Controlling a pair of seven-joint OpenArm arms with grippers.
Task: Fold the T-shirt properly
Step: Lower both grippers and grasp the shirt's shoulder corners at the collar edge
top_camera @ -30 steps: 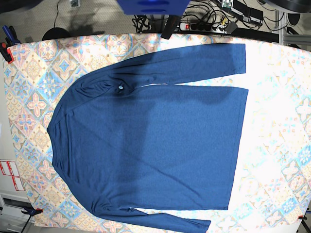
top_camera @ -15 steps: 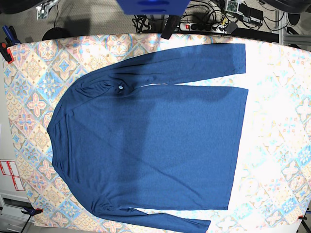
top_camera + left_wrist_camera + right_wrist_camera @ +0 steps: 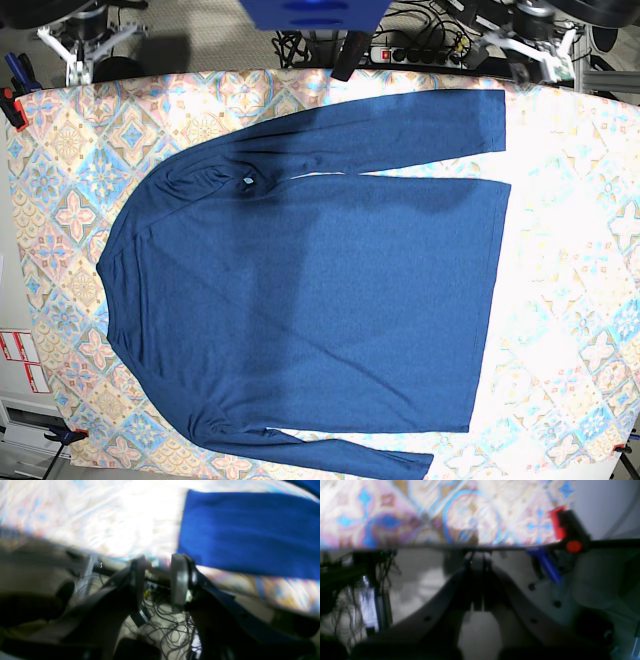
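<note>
Spread flat on the patterned tablecloth [image 3: 60, 190]: dark navy-blue long-sleeved knit T-shirt [image 3: 310, 300], long axis left to right. Nearest the far sleeve cuff, just right of it: left gripper [image 3: 158, 580], narrowly parted, empty. Well apart at the far left corner: right gripper [image 3: 478, 562], pressed closed, empty.

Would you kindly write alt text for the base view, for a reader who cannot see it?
A dark blue long-sleeved T-shirt lies spread flat on a patterned tablecloth, neck to the left, sleeves along the top and bottom. The right gripper and left gripper sit at the top corners, touching nothing.
</note>
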